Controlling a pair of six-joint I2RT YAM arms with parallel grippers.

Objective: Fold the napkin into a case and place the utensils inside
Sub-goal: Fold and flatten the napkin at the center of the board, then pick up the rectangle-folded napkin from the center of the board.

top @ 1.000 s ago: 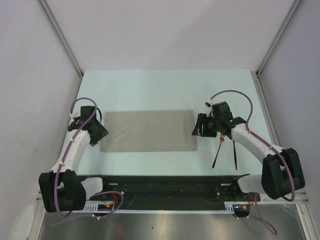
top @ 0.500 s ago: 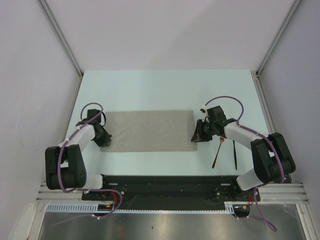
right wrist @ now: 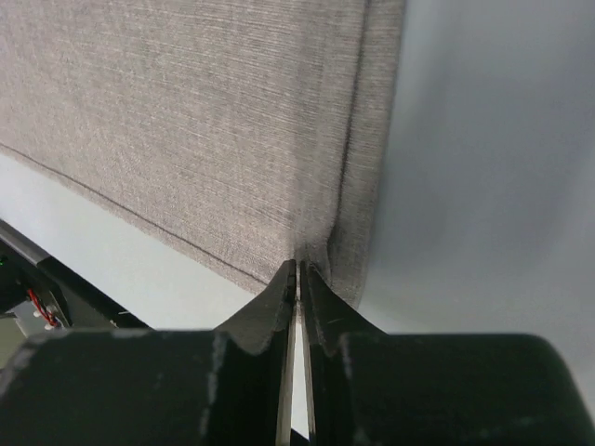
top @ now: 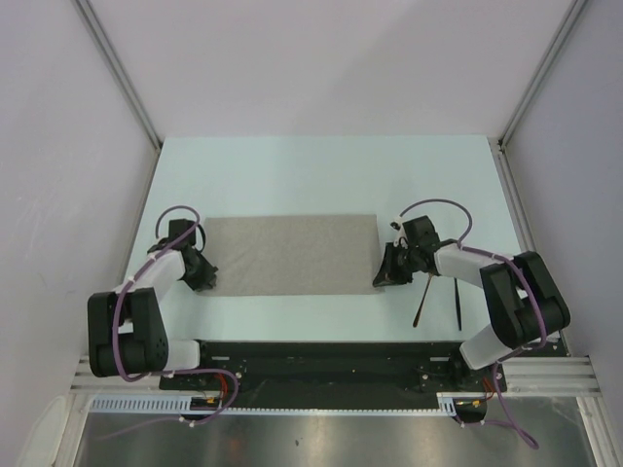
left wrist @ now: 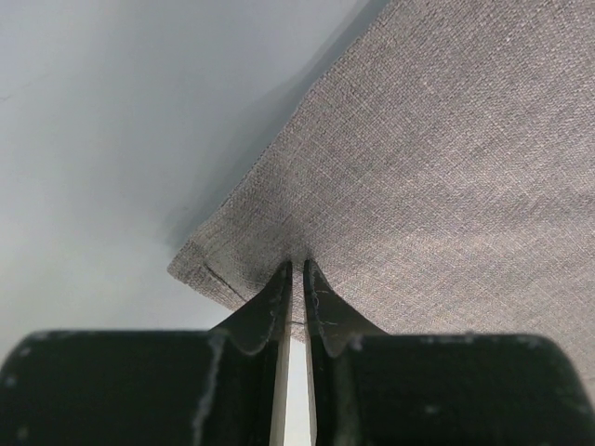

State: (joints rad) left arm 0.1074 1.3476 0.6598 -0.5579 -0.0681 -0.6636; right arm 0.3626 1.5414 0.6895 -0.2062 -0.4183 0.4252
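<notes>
Fork (top: 420,302) and thin black piece (top: 457,304) lie side by side, near right on the table (top: 292,165), just beside my right gripper (right wrist: 298,268). It is pinched almost closed on the napkin (top: 290,255) at the near-right hemmed corner. My left gripper (left wrist: 297,269) pinches the near-left corner likewise. Napkin: grey-beige weave, flat wide rectangle, mid-table.

The napkin (top: 290,255) is plain grey-beige with a fine woven grain (a darker hem line shows close up). The table (top: 321,175) is pale mint. At the cloth's 4 o'clock lie a copper-orange fork (top: 420,306) and a black utensil (top: 458,304). The arms (top: 148,275) are white and black, with purple cables (top: 428,204).
</notes>
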